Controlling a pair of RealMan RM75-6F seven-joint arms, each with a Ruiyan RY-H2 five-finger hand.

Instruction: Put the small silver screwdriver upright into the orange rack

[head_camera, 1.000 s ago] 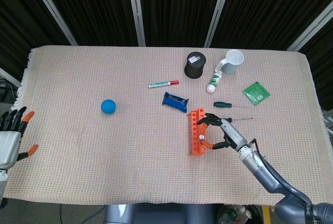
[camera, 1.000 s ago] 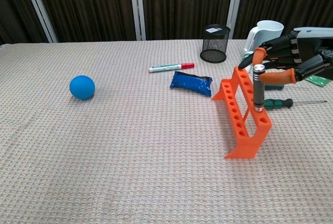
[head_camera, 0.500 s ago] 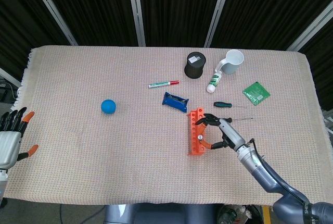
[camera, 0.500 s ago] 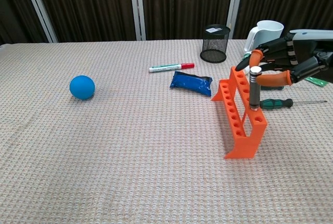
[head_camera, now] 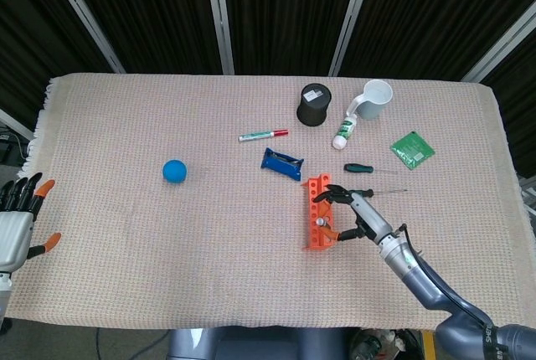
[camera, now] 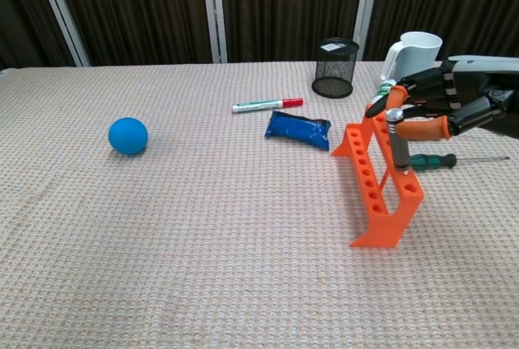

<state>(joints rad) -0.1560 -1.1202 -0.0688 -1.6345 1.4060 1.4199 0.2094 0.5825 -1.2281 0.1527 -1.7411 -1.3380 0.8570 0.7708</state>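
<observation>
Woven tablecloth (head_camera: 167, 226), right hand (camera: 438, 101) pinching small silver screwdriver (camera: 397, 142) upright in orange rack (camera: 375, 187), left hand (head_camera: 17, 218) spread.

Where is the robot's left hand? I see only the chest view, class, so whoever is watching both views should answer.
Observer: The head view shows the left hand beyond the table's left edge, fingers apart, holding nothing.
Operator: Which end of the rack has the screwdriver?
Observer: From above, the small silver screwdriver stands in the orange rack toward the end nearer the robot. The right hand holds its top.
Operator: What lies behind that hand?
Observer: A white and green bottle lies on the cloth, one end by the handle of the mug.
</observation>
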